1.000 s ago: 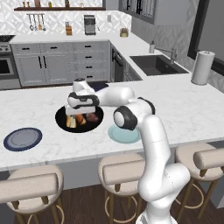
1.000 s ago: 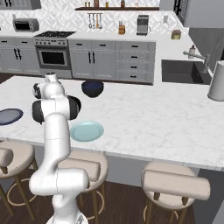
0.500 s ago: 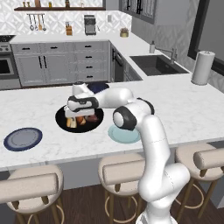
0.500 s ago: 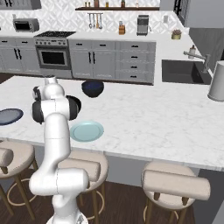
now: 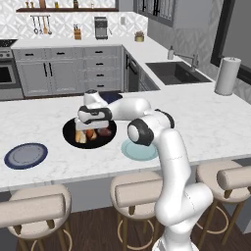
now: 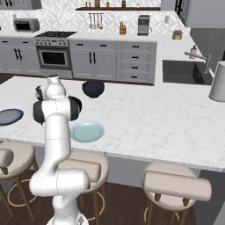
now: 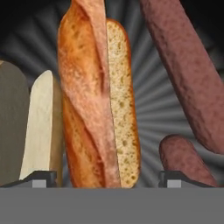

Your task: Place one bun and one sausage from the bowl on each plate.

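Note:
The wide black bowl (image 5: 68,128) sits on the island counter, and its ribbed dark floor (image 7: 153,100) shows in the hand view. My gripper (image 5: 87,128) is down inside it, open, with a golden split bun (image 7: 100,109) lying lengthwise between the two fingertips (image 7: 39,177). There is a small gap on each side of the bun. A paler bun (image 7: 41,127) lies to its left. On its right lie a long sausage (image 7: 183,65) and a shorter one (image 7: 183,159). The pale teal plate (image 5: 139,150) sits right of the bowl, and the navy plate (image 5: 25,155) far left.
A smaller dark-blue bowl (image 6: 93,88) stands behind the black bowl. A paper towel roll (image 5: 227,76) and a sink (image 5: 176,72) are at the far right. Stools (image 5: 135,188) line the counter's near edge. In the right base view my arm covers most of the black bowl (image 6: 75,105).
The hand has sunk lower into the bowl, down around the bun, and the jaws have narrowed a little. The food and the plates have stayed where they were.

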Tool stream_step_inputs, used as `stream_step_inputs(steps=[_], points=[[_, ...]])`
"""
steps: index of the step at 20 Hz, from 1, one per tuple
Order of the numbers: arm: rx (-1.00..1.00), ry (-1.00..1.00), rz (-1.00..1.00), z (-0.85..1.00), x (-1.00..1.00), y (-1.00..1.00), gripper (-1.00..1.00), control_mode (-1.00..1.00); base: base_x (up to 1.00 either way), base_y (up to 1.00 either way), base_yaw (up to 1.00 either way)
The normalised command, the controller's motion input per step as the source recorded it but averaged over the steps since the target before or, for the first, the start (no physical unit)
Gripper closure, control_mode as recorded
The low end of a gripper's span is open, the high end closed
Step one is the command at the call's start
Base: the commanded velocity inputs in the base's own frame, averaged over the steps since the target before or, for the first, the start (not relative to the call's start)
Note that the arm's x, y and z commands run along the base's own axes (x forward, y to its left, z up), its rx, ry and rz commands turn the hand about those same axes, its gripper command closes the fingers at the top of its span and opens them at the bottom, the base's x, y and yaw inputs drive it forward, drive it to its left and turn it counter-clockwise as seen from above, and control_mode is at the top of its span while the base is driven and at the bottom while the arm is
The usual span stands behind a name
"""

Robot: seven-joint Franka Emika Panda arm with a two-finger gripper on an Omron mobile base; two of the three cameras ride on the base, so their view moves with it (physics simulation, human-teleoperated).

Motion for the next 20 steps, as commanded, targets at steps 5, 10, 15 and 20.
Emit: stream_step_inputs(steps=[5,10,15,20], points=[[0.0,0.0,0.0,-0.41,0.0,-0.07,-1.0,-1.0,0.0,0.0,0.0],[0.0,0.0,0.0,-0.4,0.0,0.0,-1.0,-1.0,0.0,0.0,0.0],[0.0,0.0,0.0,0.0,0.0,0.0,1.0,-1.0,0.0,0.0,0.0],[0.0,0.0,0.0,0.0,0.0,0.0,1.0,-1.0,0.0,0.0,0.0]])
